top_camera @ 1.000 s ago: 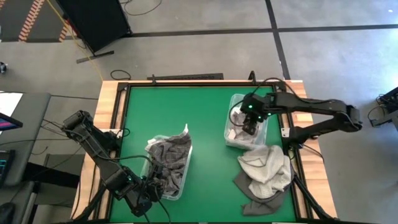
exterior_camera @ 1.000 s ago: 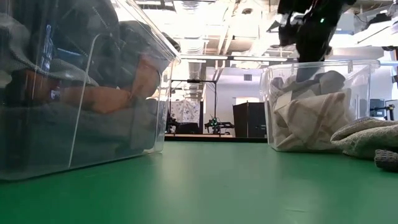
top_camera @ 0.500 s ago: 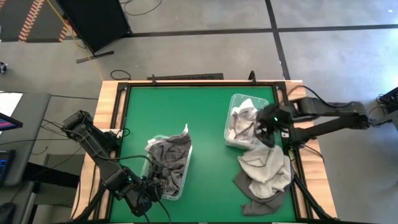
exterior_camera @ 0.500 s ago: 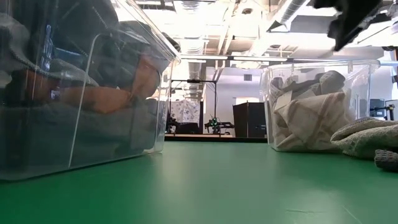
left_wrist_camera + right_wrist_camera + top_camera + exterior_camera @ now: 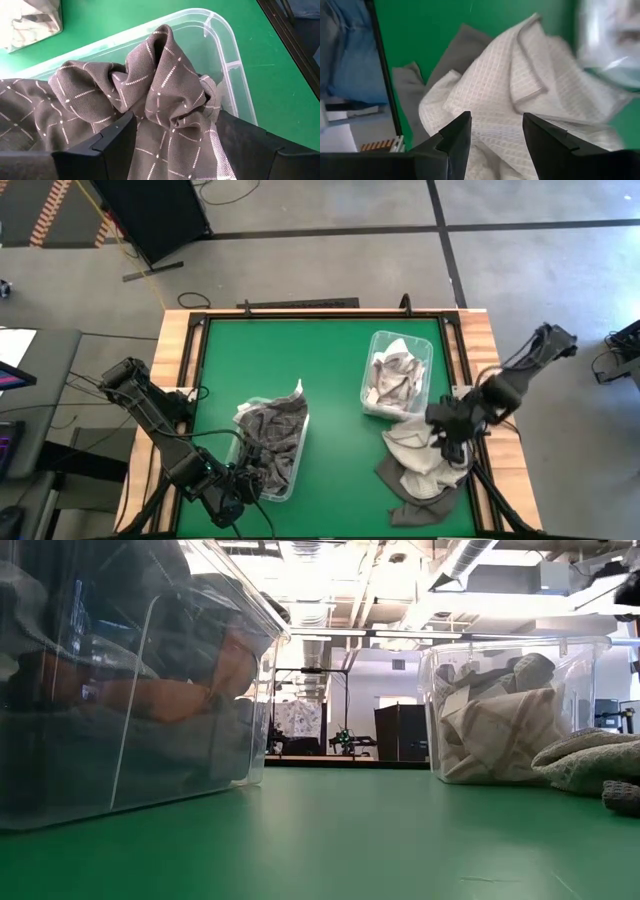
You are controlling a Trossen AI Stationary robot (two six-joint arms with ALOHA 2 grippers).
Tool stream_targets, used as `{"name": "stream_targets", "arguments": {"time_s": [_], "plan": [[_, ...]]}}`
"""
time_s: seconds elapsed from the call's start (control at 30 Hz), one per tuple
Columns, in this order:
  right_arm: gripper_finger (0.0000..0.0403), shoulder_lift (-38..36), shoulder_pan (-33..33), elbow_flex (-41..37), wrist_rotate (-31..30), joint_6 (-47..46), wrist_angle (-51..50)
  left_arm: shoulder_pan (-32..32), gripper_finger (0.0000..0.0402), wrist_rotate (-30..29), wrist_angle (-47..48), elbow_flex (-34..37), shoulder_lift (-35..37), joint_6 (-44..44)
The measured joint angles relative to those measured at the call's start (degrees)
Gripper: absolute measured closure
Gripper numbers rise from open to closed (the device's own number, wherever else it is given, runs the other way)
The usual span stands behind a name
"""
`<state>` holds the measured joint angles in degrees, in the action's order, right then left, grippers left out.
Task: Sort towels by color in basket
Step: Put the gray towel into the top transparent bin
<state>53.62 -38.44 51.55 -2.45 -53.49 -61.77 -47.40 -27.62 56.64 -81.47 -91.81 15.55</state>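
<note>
Two clear baskets stand on the green table. The left basket (image 5: pixel 290 465) holds dark grey towels (image 5: pixel 165 90) with pale dashed checks. The right basket (image 5: pixel 397 373) holds beige and white towels (image 5: pixel 500 730). A loose pile lies near the right edge: a pale waffle towel (image 5: pixel 425 442) on top of a dark grey towel (image 5: pixel 405 485). My left gripper (image 5: pixel 245 480) stands open over the left basket's near end, its fingers either side of a bunched fold (image 5: pixel 175 115). My right gripper (image 5: pixel 447 435) hangs open above the pile, pointing down, nothing between its fingers (image 5: pixel 492 132). My left gripper stands with one finger (image 5: pixel 117 142) on each side of the dark towel's bunched fold, coming slanting down from the near side. I cannot tell whether the fingers touch the cloth. The towel rests in the basket.
Bare green table lies between the two baskets and toward the far edge. A raised dark frame (image 5: pixel 470 380) borders the table. The pile reaches close to the table's right and near edges.
My right gripper has swung from over the right basket toward the table's near right corner, and now hangs over the loose pile. Its wrist rolled on the way. The gap between its fingers is unchanged.
</note>
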Motion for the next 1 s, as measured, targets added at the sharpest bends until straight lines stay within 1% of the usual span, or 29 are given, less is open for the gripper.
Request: {"name": "stream_targets", "arguments": {"time_s": [0.1,0.2,0.3,0.53,0.7,0.9,1.0], "plan": [[0.0198,2.46,-4.70,-3.04,-2.14,-3.30,4.41,0.00,0.0138,0.00,0.00,0.00,0.00,-0.02],[0.0198,5.86,-7.64,-5.03,-3.46,-3.49,8.73,0.00,0.0138,-0.02,-0.02,0.00,0.00,-0.51],[0.0198,9.40,-9.08,-5.79,-3.57,-3.51,10.90,0.03,0.0138,-0.02,-0.15,0.00,0.00,-1.08],[0.0198,16.04,-10.85,-5.93,-3.30,-5.05,11.84,0.66,0.0138,-0.05,-0.37,0.00,0.00,-1.54],[0.0198,16.83,-11.21,-5.93,-1.86,-8.50,11.81,0.61,0.0138,-0.07,-0.39,0.00,0.00,-2.34],[0.0198,14.62,-12.16,-5.93,-1.76,-11.37,12.01,0.61,0.0138,-0.07,-0.35,0.00,0.00,-2.93],[0.0198,13.82,-13.04,-5.93,-1.84,-12.08,13.78,0.61,0.0138,-0.07,-0.37,0.00,0.00,-3.36]]}}
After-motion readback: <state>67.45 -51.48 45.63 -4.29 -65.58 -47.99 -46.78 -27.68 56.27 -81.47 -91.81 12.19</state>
